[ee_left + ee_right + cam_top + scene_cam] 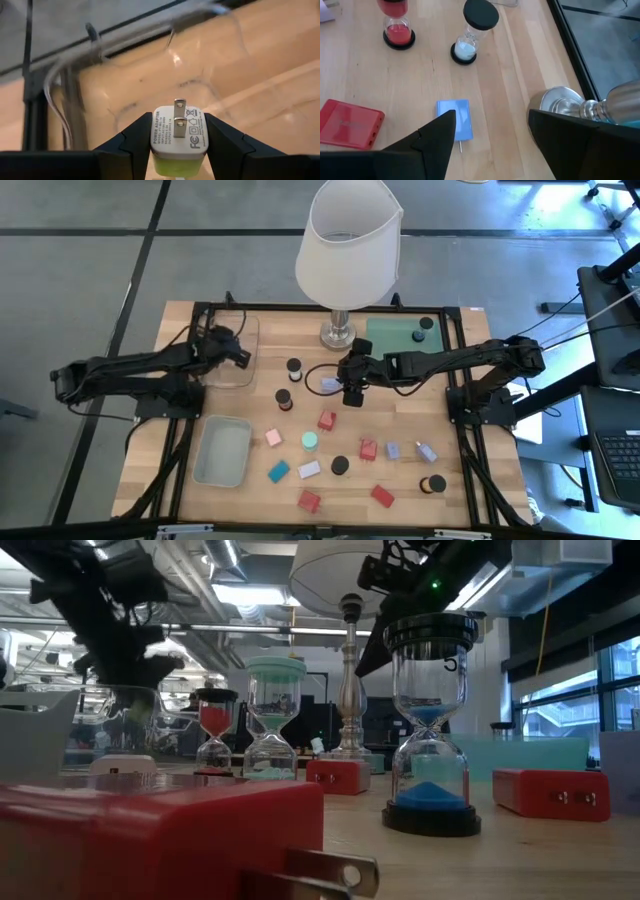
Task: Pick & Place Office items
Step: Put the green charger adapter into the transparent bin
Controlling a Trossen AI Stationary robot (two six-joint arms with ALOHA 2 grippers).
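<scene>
My left gripper (238, 352) is over the clear tray (225, 376), near the table's far-left corner, and is shut on a small power adapter (177, 136) with a white pronged face and a lime-green body. My right gripper (354, 392) hangs open near the lamp base, well above a lavender-blue adapter (459, 116) that lies flat on the wood. One finger (437, 132) stands over the adapter's edge. Red, pink, lavender and teal blocks and small hourglasses with black or mint caps are spread over the near half of the table. My left gripper pinches the adapter by its two opposite side walls (156, 131), one finger on each side. The white pronged face (180, 114) points back, toward the wrist. The fingers slant down from the table's left. The adapter is lifted clear above the clear tray (210, 60).
The white-shaded lamp (347, 240) stands at the far middle, and its metal base (567, 102) is close beside my right gripper. A green mat (395, 338) lies at far right and a grey-blue bin (222, 452) at near left. Two hourglasses (395, 27) (472, 30) stand beyond the right gripper.
</scene>
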